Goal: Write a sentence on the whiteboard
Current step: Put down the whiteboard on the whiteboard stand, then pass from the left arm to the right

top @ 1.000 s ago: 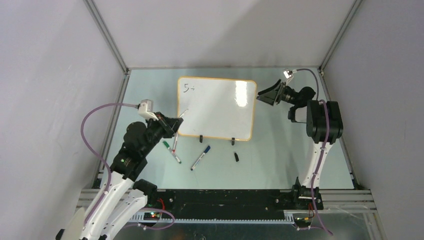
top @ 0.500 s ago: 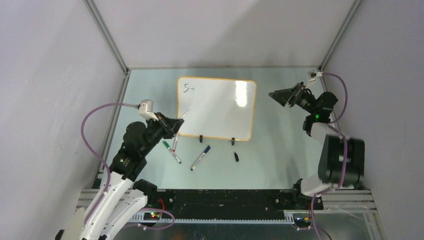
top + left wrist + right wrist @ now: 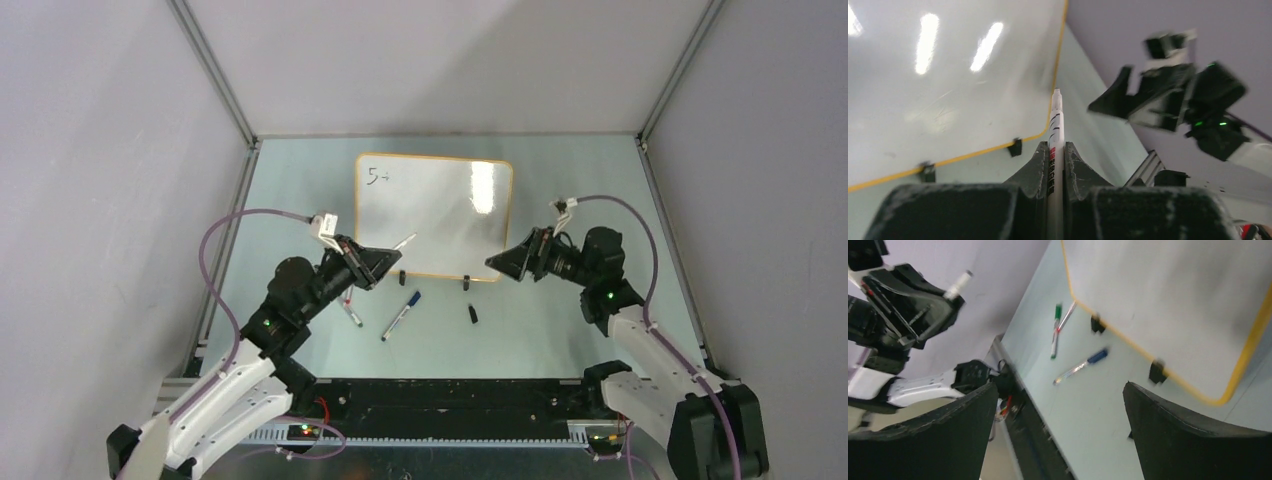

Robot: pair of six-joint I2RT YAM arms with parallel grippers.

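- Your whiteboard (image 3: 433, 215) lies at 12 o'clock on the table (image 3: 560, 330). The sentence (image 3: 377, 177), only a few marks, sits in its 11 o'clock corner.
- Your left pincer (image 3: 1053, 150), at the board's 7 o'clock, clamps a white marker (image 3: 1055, 117).
- Your right pincer (image 3: 497, 263), at 5 o'clock, gapes wide and empty.
- A blue marker (image 3: 401, 315) and a black cap (image 3: 472, 313) lie loose at 6 o'clock, between the pincers.

Whiteboard (image 3: 440, 225) lies mid-surface (image 3: 560, 330); pens (image 3: 400, 316) and cap (image 3: 472, 313) in front; left gripper (image 3: 392, 258) at its near-left corner, right gripper (image 3: 500, 262) near-right.
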